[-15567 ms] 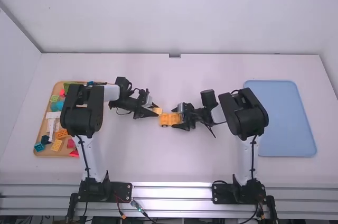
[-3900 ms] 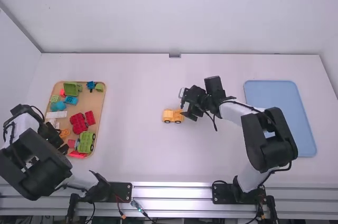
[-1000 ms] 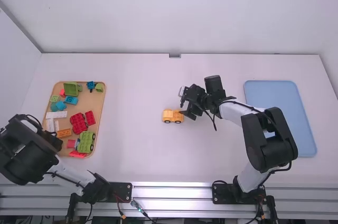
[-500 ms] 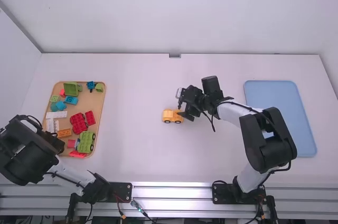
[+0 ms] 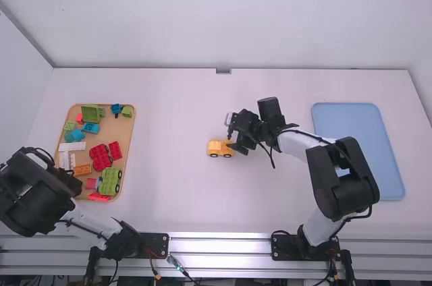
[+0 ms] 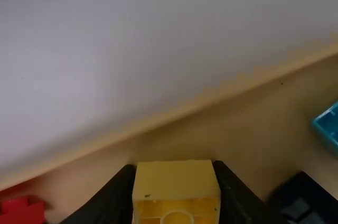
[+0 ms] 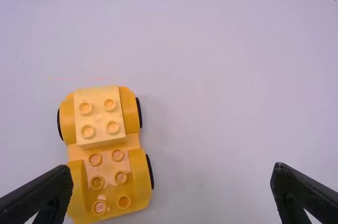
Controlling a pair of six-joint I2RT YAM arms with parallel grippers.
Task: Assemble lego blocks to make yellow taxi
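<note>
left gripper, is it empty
No, the left gripper has its two fingers against opposite sides of a yellow block in the left wrist view.

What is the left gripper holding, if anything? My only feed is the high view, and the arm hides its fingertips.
Observer: A yellow block. The left wrist view has the left gripper shut on it, one finger against each side.

Operator: Thanks. From here I can't judge the right gripper beside the yellow car. Open or shut?

Observer: Open. In the right wrist view its two fingers stand wide apart, with nothing gripped between them.
</note>
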